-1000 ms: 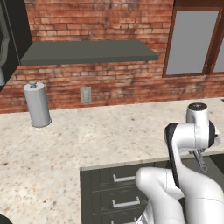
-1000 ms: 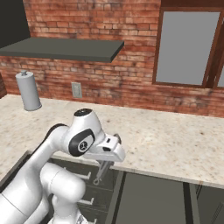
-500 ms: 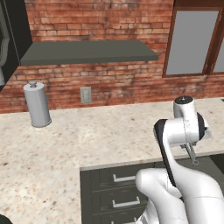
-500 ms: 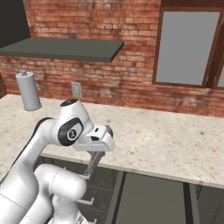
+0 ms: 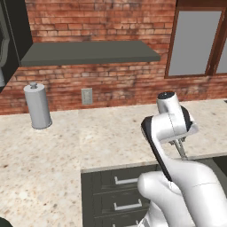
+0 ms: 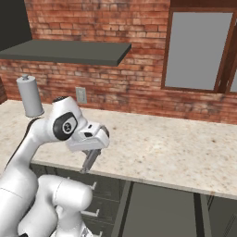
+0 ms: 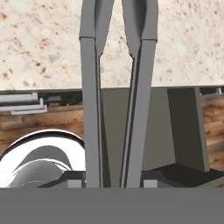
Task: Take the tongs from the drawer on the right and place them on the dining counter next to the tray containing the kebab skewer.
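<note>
Tongs clamped in the gripper, two slim grey arms running up the middle of the hand view, tips out over speckled stone. Seen from the right base view as a short grey bar hanging below the hand, just past the front edge of the table; from the left base view as a thin grey stub beneath the wrist. Jaws closed on the tongs' arms, narrow gap between them, fingertips dark at the bottom of the hand view.

Below and ahead, a wide dark open box under the table edge, probably the drawer, pulled out; narrower closed drawer fronts with silver bar handles just beside it to the left. Further out: brick wall, grey window panel, dark shelf, wall outlet, grey cylinder canister standing upright on the stone at far left.

Step in hand, as judged: carry stage, tongs lifted clear of the drawer and held above table height. No tray or dining island among these views. Next move likely calls for turning or driving toward the island, keeping the grip firm so the long arms neither swing nor slip, then lowering beside the tray rather than on it.
</note>
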